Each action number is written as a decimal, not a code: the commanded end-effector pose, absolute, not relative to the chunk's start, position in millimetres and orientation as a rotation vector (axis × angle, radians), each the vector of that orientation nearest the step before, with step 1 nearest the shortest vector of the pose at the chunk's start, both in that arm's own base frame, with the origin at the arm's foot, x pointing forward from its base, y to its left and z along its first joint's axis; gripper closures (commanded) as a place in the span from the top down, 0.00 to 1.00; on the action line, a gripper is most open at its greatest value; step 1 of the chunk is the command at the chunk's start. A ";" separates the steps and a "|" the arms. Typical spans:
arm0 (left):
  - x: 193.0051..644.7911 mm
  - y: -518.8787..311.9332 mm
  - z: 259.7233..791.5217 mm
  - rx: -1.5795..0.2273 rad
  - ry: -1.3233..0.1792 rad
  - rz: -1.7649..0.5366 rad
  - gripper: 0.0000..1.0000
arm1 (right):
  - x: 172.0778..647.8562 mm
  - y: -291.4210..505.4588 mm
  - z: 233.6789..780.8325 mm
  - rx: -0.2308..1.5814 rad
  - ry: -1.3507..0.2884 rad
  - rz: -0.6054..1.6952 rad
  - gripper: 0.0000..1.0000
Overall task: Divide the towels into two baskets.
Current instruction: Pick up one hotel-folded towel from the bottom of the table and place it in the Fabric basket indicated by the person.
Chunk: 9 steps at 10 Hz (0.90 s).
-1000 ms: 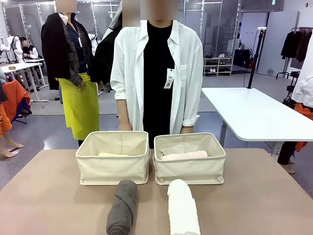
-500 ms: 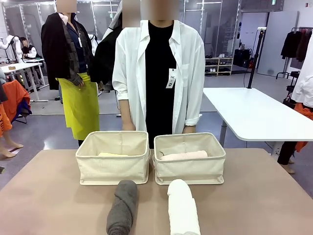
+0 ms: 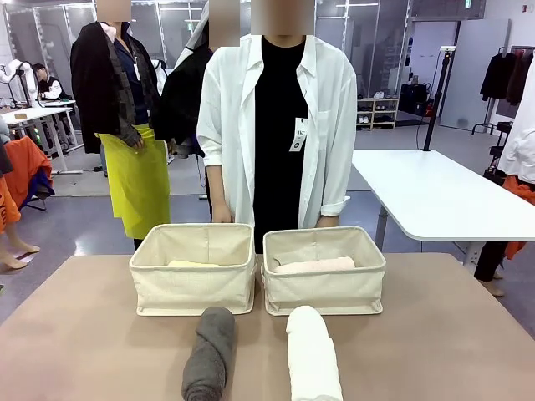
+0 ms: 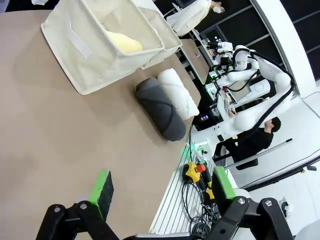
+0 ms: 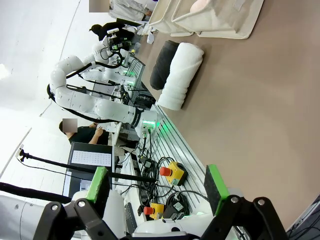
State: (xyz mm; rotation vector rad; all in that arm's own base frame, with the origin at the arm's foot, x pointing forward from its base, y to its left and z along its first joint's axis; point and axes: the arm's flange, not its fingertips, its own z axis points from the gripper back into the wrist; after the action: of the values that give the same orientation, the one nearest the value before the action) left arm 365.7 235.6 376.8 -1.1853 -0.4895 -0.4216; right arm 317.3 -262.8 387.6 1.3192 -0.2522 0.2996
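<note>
Two cream baskets stand side by side on the brown table. The left basket (image 3: 193,281) holds a pale yellow towel (image 3: 191,264); the right basket (image 3: 324,282) holds a pale pink towel (image 3: 315,266). In front of them lie a dark grey towel (image 3: 210,353) and a white towel (image 3: 312,355), both rolled. The left wrist view shows the left basket (image 4: 95,55), yellow towel (image 4: 124,42), grey towel (image 4: 161,109) and white towel (image 4: 179,92). My left gripper (image 4: 161,189) hangs open above the table, holding nothing. My right gripper (image 5: 157,185) is open over the table's near edge, far from the white towel (image 5: 180,75).
A person in a white shirt (image 3: 276,125) stands right behind the baskets, hands hanging just above their far rims. A white table (image 3: 435,196) stands at the far right. Cables and an emergency stop button (image 5: 172,172) lie beyond the table's near edge.
The person behind the baskets has shifted slightly to the right. The towels, baskets and right gripper have stayed put; the left gripper has moved.
</note>
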 end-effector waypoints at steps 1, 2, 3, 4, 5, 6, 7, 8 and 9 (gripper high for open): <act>360.2 229.9 379.0 -1.184 -0.482 -0.421 1.00 | 313.2 -262.2 388.5 1.309 -0.258 0.314 0.96; 360.2 229.9 379.0 -1.184 -0.482 -0.421 1.00 | 313.2 -262.2 388.5 1.309 -0.258 0.314 0.96; 360.2 229.9 379.0 -1.184 -0.482 -0.421 1.00 | 313.2 -262.2 388.5 1.309 -0.258 0.314 0.96; 360.2 229.9 379.0 -1.184 -0.482 -0.421 1.00 | 313.2 -262.2 388.5 1.309 -0.258 0.314 0.96; 360.2 229.9 379.0 -1.184 -0.482 -0.421 1.00 | 313.2 -262.2 388.5 1.309 -0.258 0.314 0.96; 360.2 229.9 379.0 -1.184 -0.482 -0.421 1.00 | 313.2 -262.2 388.5 1.309 -0.258 0.314 0.96; 360.2 229.9 379.0 -1.184 -0.482 -0.421 1.00 | 313.2 -262.2 388.5 1.309 -0.258 0.314 0.96; 360.2 229.9 379.0 -1.184 -0.482 -0.421 1.00 | 313.2 -262.2 388.5 1.309 -0.258 0.314 0.96; 360.2 229.9 379.0 -1.184 -0.482 -0.421 1.00 | 313.2 -262.2 388.5 1.309 -0.258 0.314 0.96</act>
State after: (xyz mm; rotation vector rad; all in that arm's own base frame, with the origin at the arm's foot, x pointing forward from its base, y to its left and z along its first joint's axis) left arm 366.3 231.2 376.4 -1.1905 -0.4849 -0.4280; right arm 317.3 -262.8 387.6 1.3192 -0.2522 0.2996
